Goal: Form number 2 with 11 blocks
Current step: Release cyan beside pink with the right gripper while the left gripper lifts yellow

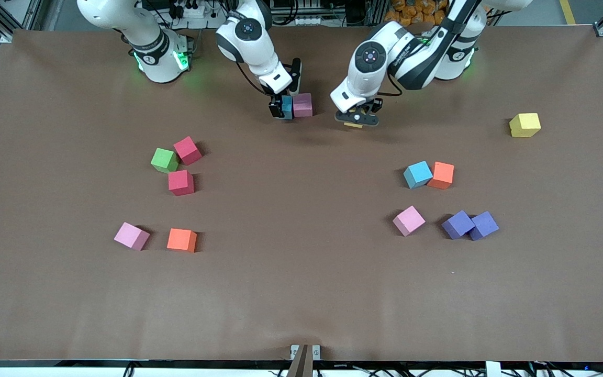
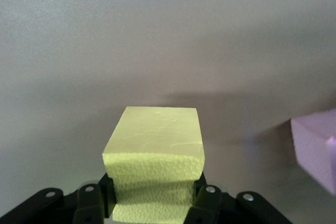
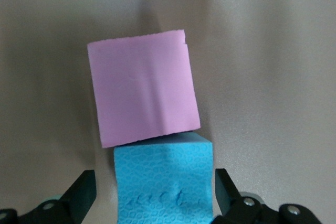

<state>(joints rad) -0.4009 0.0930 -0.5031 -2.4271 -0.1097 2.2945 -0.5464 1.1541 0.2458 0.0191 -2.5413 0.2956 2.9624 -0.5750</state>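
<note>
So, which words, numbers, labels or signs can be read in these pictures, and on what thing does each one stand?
No text can be read with certainty.
light blue block, in the right wrist view: faint pressed marks on its face, too faint to read.
left arm, in the front view: small dark lettering on a white link, too small to read.

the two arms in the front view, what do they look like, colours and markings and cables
Both arms are glossy white with rounded joint housings, dark round caps on the joints and black bands. The bases glow green. The right tool and the left tool are black with two fingers each. A black cable loops beside each wrist.
</note>
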